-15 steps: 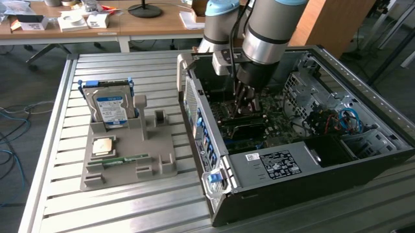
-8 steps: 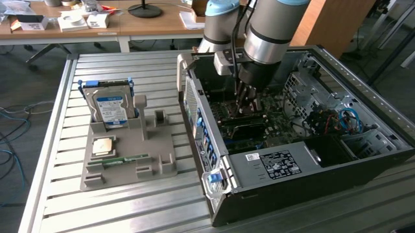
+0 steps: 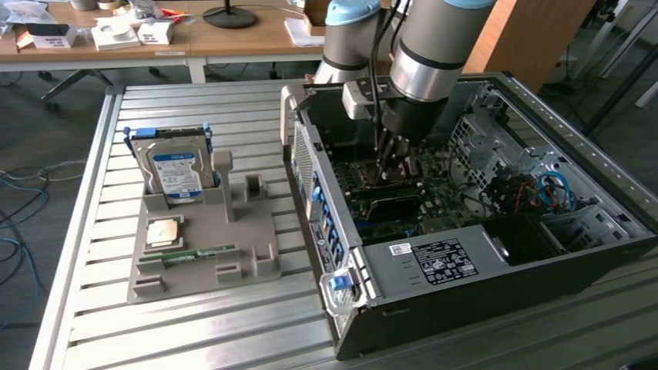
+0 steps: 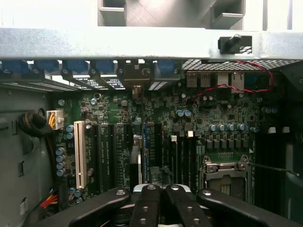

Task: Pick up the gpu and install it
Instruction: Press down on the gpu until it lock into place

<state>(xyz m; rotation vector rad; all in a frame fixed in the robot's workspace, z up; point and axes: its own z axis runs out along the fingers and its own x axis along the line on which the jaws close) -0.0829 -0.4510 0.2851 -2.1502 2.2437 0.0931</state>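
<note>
A grey moulded parts tray (image 3: 221, 231) lies on the slatted metal table (image 3: 92, 324), to the exterior view's left of the open black computer case (image 3: 514, 293). A boxy hard drive with blue-white label (image 3: 175, 173) stands at the tray's far end. The arm's gripper (image 3: 391, 166) reaches down inside the case, above the green motherboard (image 4: 203, 123).

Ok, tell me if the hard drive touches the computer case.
Apart. Exterior view: the hard drive stands in a grey holder, with bare table before the computer case.

The gpu (image 4: 137, 158) stands upright on edge on the motherboard (image 4: 109, 113), seen edge-on as a thin dark card with a pale strip. It sits among the long slots, one end toward the motherboard's port side.
</note>
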